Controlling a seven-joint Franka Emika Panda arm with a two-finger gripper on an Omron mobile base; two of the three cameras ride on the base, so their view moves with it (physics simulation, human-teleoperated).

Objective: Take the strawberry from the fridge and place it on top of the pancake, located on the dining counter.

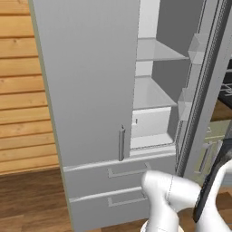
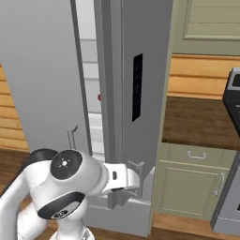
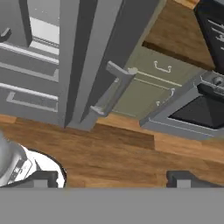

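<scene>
The fridge (image 1: 86, 81) stands in front of me, its left door shut and its right door (image 2: 136, 70) swung open, seen edge-on in the right base view. Pale inner shelves (image 1: 152, 93) show through the gap. A tiny red speck, the strawberry (image 2: 99, 97), sits deep inside on a shelf. My gripper (image 3: 113, 178) is open with nothing between its fingertips (image 3: 43, 178); it points down at the floor, low beside the open door's bar handle (image 3: 111, 92). In the right base view the gripper (image 2: 136, 178) hangs at the door's lower edge. The pancake and dining counter are out of view.
Two lower fridge drawers (image 1: 122, 172) are shut. Right of the open door run pale green cabinets (image 2: 187, 187) under a brown wooden countertop (image 2: 197, 122), then a dark stove with oven (image 3: 197, 109). A wooden plank wall (image 1: 22, 90) lies left, wooden floor (image 3: 122, 153) below.
</scene>
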